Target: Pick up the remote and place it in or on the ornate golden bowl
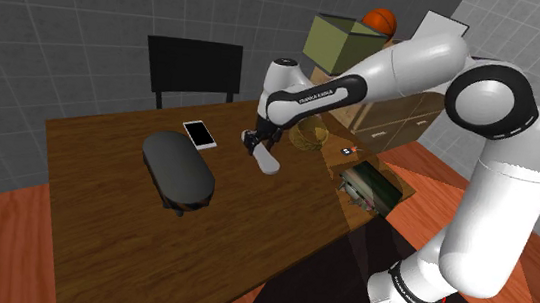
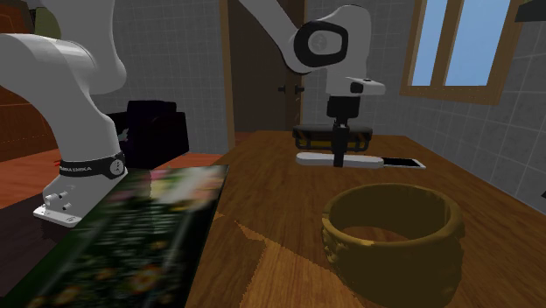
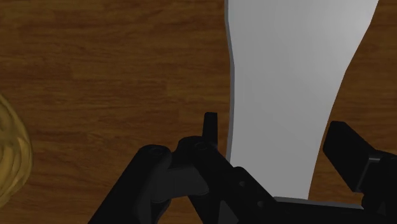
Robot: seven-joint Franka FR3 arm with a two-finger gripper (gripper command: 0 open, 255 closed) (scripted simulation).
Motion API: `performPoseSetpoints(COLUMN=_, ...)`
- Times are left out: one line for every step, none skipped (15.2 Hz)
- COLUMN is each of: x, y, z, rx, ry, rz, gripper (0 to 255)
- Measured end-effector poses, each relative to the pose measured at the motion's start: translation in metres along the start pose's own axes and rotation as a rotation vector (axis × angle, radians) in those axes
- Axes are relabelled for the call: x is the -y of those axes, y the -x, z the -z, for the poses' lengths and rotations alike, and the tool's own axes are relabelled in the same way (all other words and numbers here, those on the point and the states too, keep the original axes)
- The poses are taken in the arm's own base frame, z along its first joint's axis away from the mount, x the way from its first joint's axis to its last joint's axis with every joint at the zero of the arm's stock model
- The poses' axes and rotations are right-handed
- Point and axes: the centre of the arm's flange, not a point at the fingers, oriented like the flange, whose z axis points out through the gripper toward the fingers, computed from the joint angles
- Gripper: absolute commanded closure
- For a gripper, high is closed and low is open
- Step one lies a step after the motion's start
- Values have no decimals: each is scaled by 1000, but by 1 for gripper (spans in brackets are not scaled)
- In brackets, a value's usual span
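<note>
The white remote (image 3: pixel 292 63) sits between the two open fingers of the black claw (image 3: pixel 277 127), not gripped and lying level on the wooden surface (image 1: pixel 100 231). It is toward the far edge of the surface. The golden bowl (image 2: pixel 391 236) stands near it, apart, by the far corner on the shoulder view's right. A phone (image 1: pixel 199 134) lies flat on the remote's other side, beside a dark oval tray (image 1: pixel 178 168).

White arm (image 1: pixel 406 67), dark joints, black gripper (image 1: pixel 261 155)
</note>
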Motion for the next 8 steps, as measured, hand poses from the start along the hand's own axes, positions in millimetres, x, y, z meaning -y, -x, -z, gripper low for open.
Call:
performPoseSetpoints(x=0, y=0, z=5, rx=0, ry=0, rz=0, gripper=255)
performPoseSetpoints(x=1, y=1, z=9, rx=0, ry=0, rz=0, gripper=255)
performPoseSetpoints(x=0, y=1, z=14, rx=0, ry=0, rz=0, gripper=255)
performPoseSetpoints(x=0, y=1, z=21, rx=0, ry=0, rz=0, gripper=255)
performPoseSetpoints(x=0, y=0, z=25, rx=0, ry=0, rz=0, gripper=255)
performPoseSetpoints(x=-1, y=1, z=30, rx=0, ry=0, rz=0, gripper=255)
performPoseSetpoints(x=-1, y=-1, z=35, rx=0, ry=0, rz=0, gripper=255)
performPoseSetpoints(x=0, y=-1, z=40, rx=0, ry=0, rz=0, gripper=255)
